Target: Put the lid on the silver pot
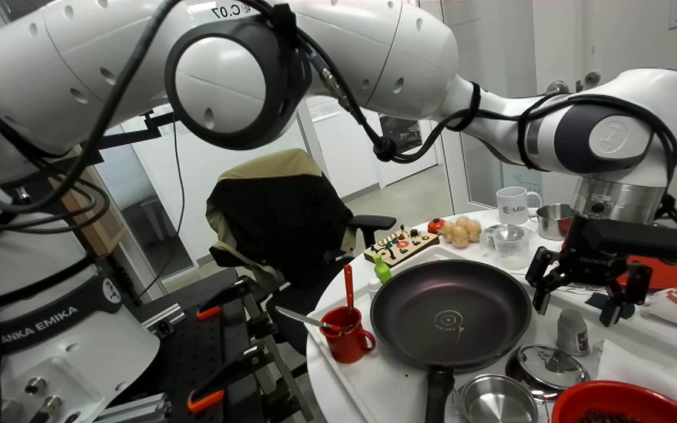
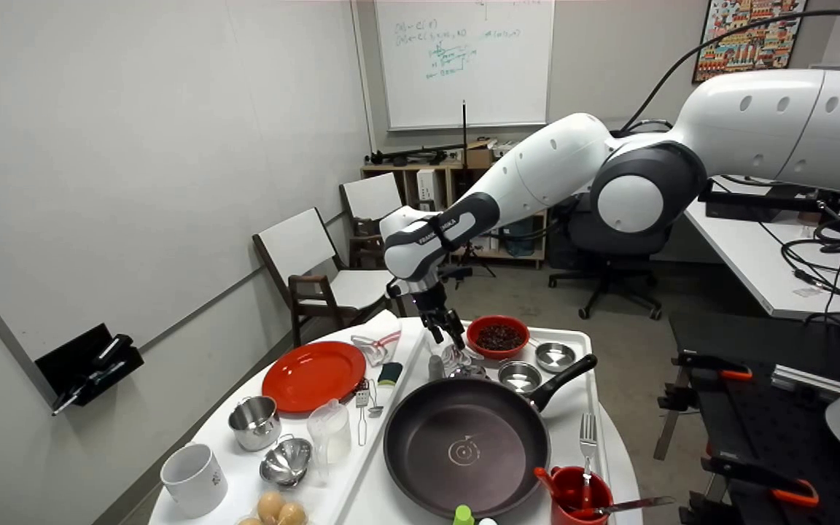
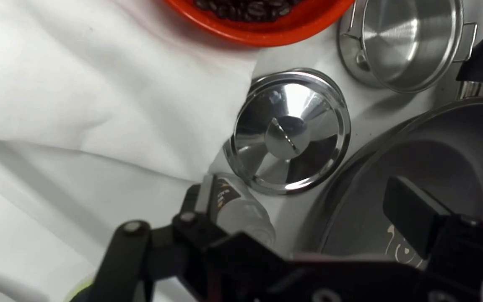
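The lid [image 3: 304, 153], round, mirror-like and with a thin upright handle, lies between the white cloth and the black pan. A second shiny rim shows just under it; what that belongs to I cannot tell. Right beside it stands a small silver pot [image 3: 411, 42], uncovered, with wire handles; it also shows in both exterior views [image 1: 498, 402] [image 2: 520, 377]. Another small silver pot [image 2: 555, 356] is close by; which one the task means I cannot tell. My gripper [image 1: 576, 305] hangs open above the tray, its spread fingers [image 3: 413, 209] holding nothing. The lid is ahead of them in the wrist view.
A grey bottle [image 3: 241, 209] stands below the jaws, near the lid. The big black frying pan [image 1: 450, 311] fills much of the tray, its handle near the pot. A red bowl of beans [image 2: 498, 337] and a white cloth [image 3: 99, 84] flank the lid.
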You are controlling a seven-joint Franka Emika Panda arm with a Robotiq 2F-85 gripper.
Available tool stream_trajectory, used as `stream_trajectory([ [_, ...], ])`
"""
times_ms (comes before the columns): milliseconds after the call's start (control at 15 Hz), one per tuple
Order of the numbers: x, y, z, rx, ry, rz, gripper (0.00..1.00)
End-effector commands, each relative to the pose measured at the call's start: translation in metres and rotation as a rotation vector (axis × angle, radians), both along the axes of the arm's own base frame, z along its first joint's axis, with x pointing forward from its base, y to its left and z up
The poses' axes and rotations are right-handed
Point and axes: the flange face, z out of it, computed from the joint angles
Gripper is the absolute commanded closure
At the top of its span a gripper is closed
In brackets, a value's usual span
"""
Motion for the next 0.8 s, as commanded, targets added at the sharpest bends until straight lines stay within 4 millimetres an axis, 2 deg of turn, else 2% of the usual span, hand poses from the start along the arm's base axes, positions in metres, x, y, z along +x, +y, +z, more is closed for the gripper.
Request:
stream_trajectory([
  [0,-0.007,0.006,-0.006,-0.025,0.008,-0.009,0.0],
  [400,-0.029,0.01,-0.03,-0.031,0.022,-0.025,0.0],
  [733,-0.05,0.014,-0.039,-0.037,0.037,-0.04,0.0],
])
